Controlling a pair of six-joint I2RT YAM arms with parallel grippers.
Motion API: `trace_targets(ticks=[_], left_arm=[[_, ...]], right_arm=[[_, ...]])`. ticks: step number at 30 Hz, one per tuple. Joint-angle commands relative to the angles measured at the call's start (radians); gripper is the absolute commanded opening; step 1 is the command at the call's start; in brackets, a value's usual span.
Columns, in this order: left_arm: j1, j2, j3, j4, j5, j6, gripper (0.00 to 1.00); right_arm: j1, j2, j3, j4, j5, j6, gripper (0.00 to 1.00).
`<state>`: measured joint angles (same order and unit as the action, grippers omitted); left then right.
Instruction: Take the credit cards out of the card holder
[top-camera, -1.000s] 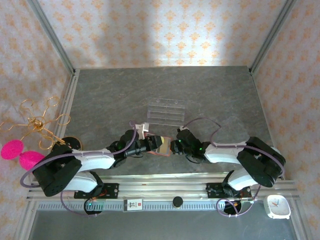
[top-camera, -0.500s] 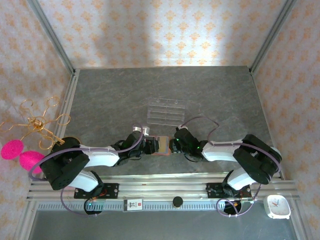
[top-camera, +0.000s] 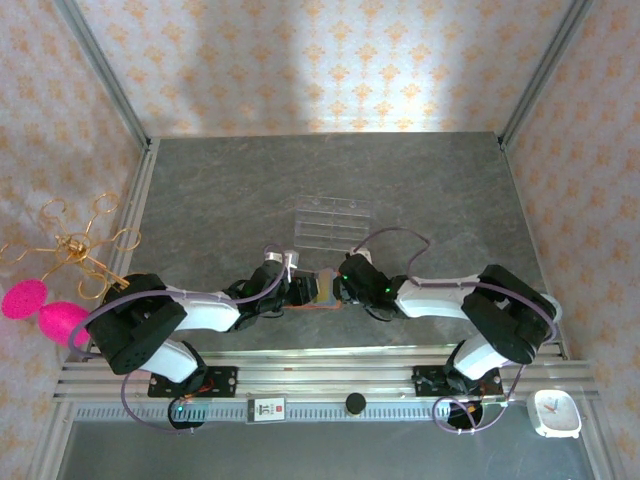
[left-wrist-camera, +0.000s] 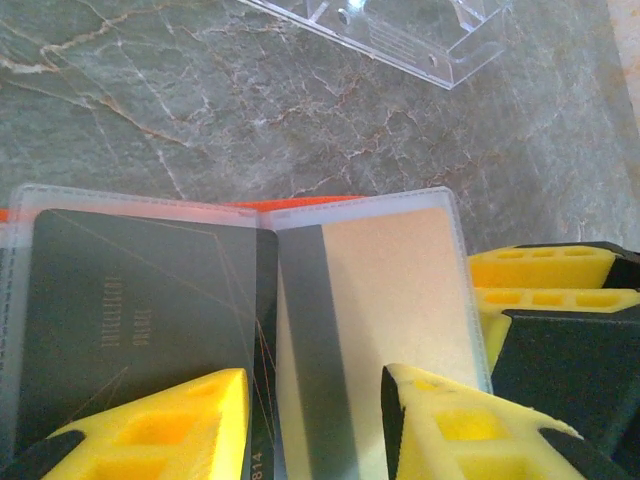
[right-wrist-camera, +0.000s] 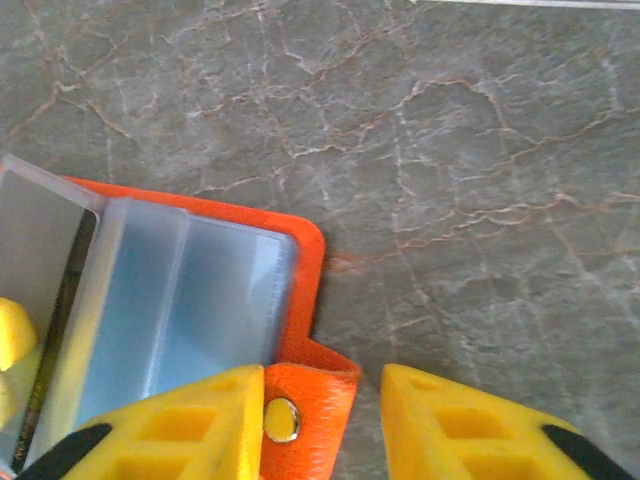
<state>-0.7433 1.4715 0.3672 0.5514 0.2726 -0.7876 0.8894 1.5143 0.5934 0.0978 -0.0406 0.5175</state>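
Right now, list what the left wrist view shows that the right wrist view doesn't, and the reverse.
Left wrist, not right wrist: the faces of the black card and the gold card in their clear sleeves, with the clear acrylic rack beyond them. Right wrist, not left wrist: the snap tab with its metal snap, lying between the open right fingers, and the grey-blue sleeves. Both: the orange card holder lying open on the grey marble table.
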Motion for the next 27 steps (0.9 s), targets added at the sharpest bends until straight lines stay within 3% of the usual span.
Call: trace_targets(ticks=[1,7,14,27], left_arm=[[0.002,0.017,-0.035,-0.055,0.037,-0.022,0.37],[0.002,0.017,-0.034,-0.043,0.048,-0.03,0.36],[0.002,0.007,-0.03,-0.032,0.057,-0.038,0.36],[0.001,0.003,-0.04,-0.016,0.061,-0.044,0.36]], right_arm=[[0.002,-0.08,0.01,-0.061,0.061,-0.024,0.42],[0.0,-0.195,0.034,-0.083,0.038,-0.036,0.48],[0.002,-0.188,0.051,-0.006,-0.117,-0.01,0.49],[0.001,-0.092,0.068,0.031,-0.203,0.009,0.35]])
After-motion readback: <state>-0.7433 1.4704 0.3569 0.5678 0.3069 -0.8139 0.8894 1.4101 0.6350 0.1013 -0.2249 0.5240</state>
